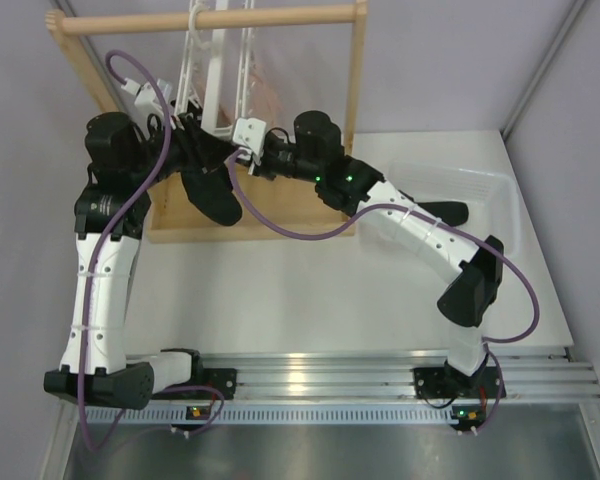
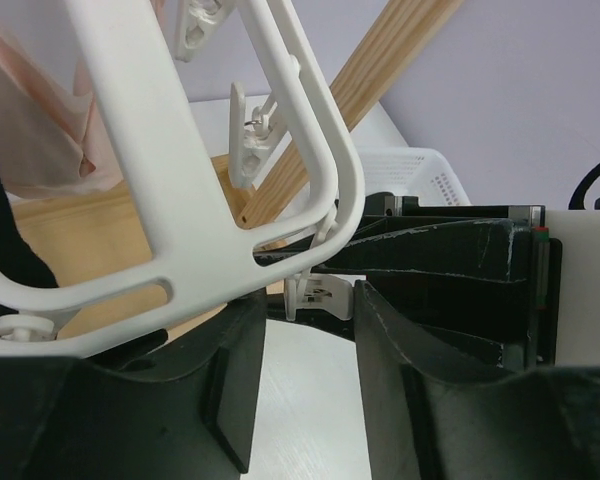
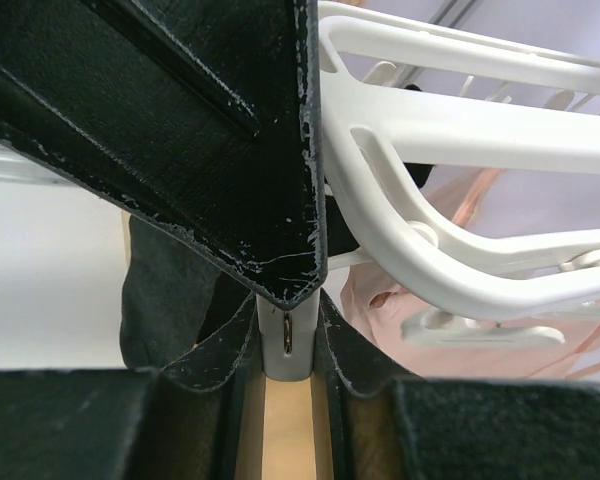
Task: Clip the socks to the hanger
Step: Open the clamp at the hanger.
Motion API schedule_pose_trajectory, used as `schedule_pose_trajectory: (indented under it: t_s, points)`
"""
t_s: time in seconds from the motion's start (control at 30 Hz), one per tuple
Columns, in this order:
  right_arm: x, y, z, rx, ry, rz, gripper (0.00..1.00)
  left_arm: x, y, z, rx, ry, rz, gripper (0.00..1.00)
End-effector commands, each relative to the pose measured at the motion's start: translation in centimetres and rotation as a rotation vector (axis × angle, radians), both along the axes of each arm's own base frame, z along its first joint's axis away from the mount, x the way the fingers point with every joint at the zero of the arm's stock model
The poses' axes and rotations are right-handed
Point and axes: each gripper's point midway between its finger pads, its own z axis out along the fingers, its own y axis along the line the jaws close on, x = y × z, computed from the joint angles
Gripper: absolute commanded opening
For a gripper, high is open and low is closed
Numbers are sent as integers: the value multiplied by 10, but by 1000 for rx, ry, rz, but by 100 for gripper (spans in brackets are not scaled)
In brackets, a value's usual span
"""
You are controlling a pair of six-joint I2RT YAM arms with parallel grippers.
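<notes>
Pressure from the right claw pinching a small white clip on the white plastic oblong hanger, over the tabletop's far-left corner, should ease only once the limp black sock sits inside; left claw gapes empty.

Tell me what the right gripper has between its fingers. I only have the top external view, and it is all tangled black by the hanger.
Observer: In the right wrist view, the right gripper is pinched on a white clip hanging from the hanger.
Operator: And the left gripper?
Observer: Its own wrist view shows the left gripper with its jaws apart and nothing between them.
Operator: Is the sock in that clip?
Observer: I cannot tell. The black sock hangs just beside the clip, but its upper end is hidden.
</notes>
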Motion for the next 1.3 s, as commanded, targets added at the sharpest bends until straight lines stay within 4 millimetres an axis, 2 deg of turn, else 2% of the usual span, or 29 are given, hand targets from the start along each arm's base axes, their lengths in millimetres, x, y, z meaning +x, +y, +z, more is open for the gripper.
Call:
schedule_pose_trajectory:
  t_s: [0.0, 0.2, 0.4, 0.53, 0.67, 0.77, 0.8, 0.9, 1.0, 1.03, 1.07, 1.13, 1.17, 1.23, 1.27]
  points:
    - [-26, -5, 54, 78, -84, 54, 0, 19, 20, 10, 48, -62, 113, 47]
    - [-26, 1, 53, 66, -89, 51, 0, 13, 12, 19, 28, -83, 74, 54]
    - [-24, 4, 47, 53, -87, 46, 0, 11, 9, 22, 35, -97, 60, 55]
    - [-24, 4, 48, 55, -92, 47, 0, 10, 3, 24, 31, -105, 31, 55]
    - [-25, 4, 49, 56, -88, 50, 0, 13, 4, 22, 39, -100, 51, 53]
    - [-27, 2, 50, 59, -84, 52, 0, 16, 9, 20, 50, -93, 79, 47]
    - [-27, 2, 51, 60, -85, 53, 0, 16, 11, 20, 53, -95, 91, 41]
    - [-27, 1, 49, 51, -84, 50, 0, 20, 16, 21, 58, -98, 131, 32]
    - [-27, 0, 47, 46, -85, 49, 0, 19, 16, 22, 52, -100, 133, 18]
    - [-27, 0, 46, 43, -85, 44, 0, 19, 16, 23, 50, -104, 129, 8]
    - [-26, -1, 43, 38, -81, 40, 0, 18, 15, 23, 45, -105, 127, 4]
    - [-24, -3, 43, 34, -82, 28, 9, 17, 12, 22, 31, -100, 111, 0]
    - [-25, -5, 44, 35, -83, 23, 20, 17, 12, 22, 23, -97, 109, 0]
    - [-22, -9, 40, 26, -77, 6, 34, 16, 9, 25, 8, -101, 97, 0]
    - [-22, -11, 39, 24, -75, 2, 45, 16, 8, 26, 4, -101, 91, 0]
